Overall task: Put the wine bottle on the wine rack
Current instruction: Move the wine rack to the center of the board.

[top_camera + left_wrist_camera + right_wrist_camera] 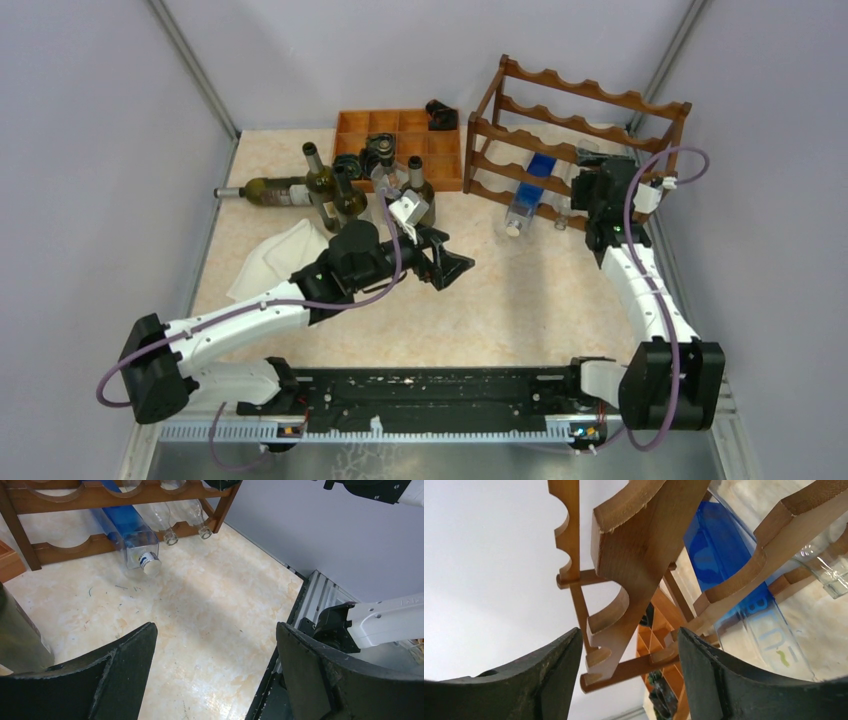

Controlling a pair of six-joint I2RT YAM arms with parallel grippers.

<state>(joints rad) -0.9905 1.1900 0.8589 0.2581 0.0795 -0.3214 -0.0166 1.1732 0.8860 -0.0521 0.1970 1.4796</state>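
Furthest left, one dark wine bottle (270, 189) lies on its side on the table (520, 300). Its long axis runs left to right and its neck points left toward the wall. Nearer the arms lies a crumpled white cloth (272, 262).

Just right of the lying bottle, several standing wine bottles (322, 190) cluster with their necks up, close to the near edge of the orange compartment tray (398, 131). The tray holds a black object (441, 113) in its far right compartment and other dark pieces (372, 155) at its near left corner.

The left gripper (212, 640) hangs over bare table near the middle. Its fingers are spread wide with nothing between them.

The wine rack (590, 100) stands at the far right, well apart from the dark bottles. Its lowest tier holds a square clear-and-blue bottle (125, 525) lying front to back. That bottle tilts neck-down, and its white cap (149, 562) pokes out the front, down by the tabletop. Just right of it lie two clear bottles (192, 512), their necks also sticking out past the front rail.

The right gripper (628, 635) is at the rack's right end with its jaws wide apart, clamping nothing. A scalloped rail end shows between its fingers; I cannot tell whether it touches them.
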